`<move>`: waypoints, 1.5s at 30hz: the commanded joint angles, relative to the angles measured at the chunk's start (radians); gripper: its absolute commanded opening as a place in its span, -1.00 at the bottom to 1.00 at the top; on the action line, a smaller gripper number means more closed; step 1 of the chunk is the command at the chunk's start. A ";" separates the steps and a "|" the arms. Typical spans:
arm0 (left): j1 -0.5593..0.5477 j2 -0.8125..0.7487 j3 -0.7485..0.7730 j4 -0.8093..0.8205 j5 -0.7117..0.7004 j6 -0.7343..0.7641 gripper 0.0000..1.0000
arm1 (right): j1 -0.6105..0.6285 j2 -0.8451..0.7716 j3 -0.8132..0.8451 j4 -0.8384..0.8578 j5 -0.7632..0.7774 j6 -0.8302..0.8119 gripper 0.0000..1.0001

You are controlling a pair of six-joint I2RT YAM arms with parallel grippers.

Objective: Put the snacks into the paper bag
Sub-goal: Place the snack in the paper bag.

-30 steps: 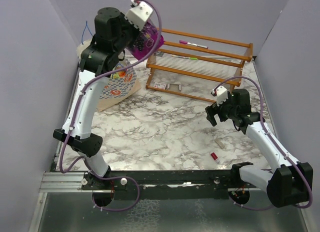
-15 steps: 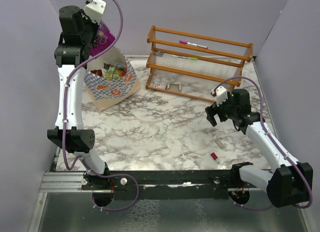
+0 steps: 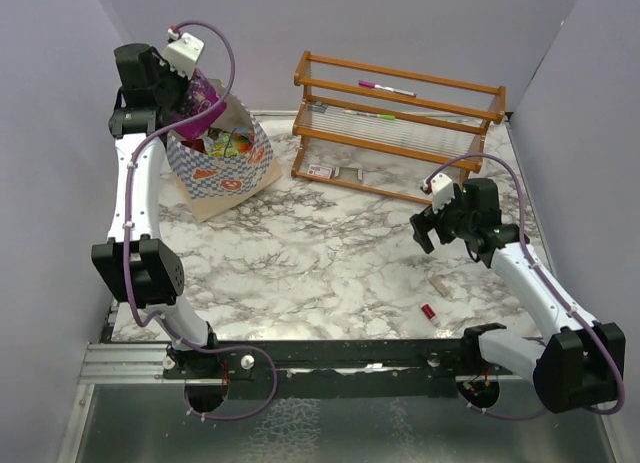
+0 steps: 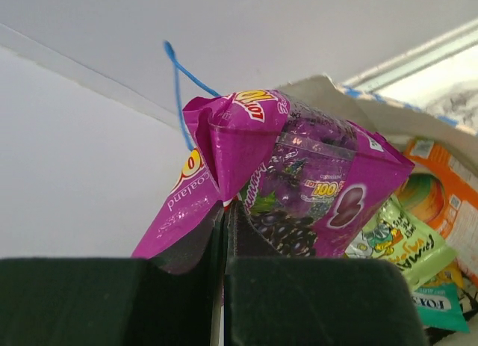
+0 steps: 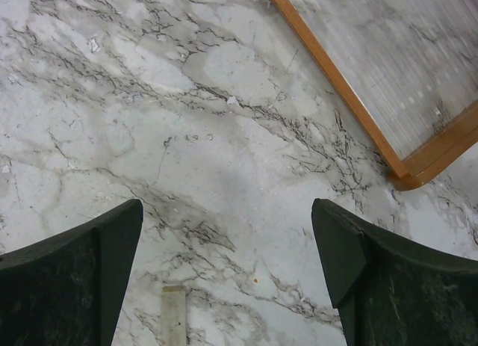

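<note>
- The counter (image 3: 330, 253) is white marble with grey veins. Plain lavender walls close it in at the back and on both sides.
- One paper bag (image 3: 232, 179), blue-and-white checked, stands open at the back-left corner, leaning a little.
- One wooden rack (image 3: 400, 133) stands along the back wall, right of the bag.
- The left end effector (image 4: 226, 241) is pressed together on one purple packet (image 4: 299, 181), pinching its crumpled edge just above the bag's mouth.
- The left wrist view shows three more snacks inside the bag: one orange packet (image 4: 437, 189), one light-green packet (image 4: 396, 241) and one teal packet (image 4: 441, 305).
- One blue cord handle (image 4: 179, 84) rises behind the purple packet.
- The right end effector (image 5: 228, 264) is spread wide, holds nothing, and hangs over bare counter near the rack's corner.
- One small red cylinder (image 3: 428, 311) and one beige stick (image 3: 439, 285) lie on the counter near the right arm, well apart from the bag.
</note>
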 commanded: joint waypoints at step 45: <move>0.018 -0.129 -0.311 -0.011 0.460 0.360 -1.00 | 0.006 0.018 -0.009 0.024 -0.012 -0.027 0.92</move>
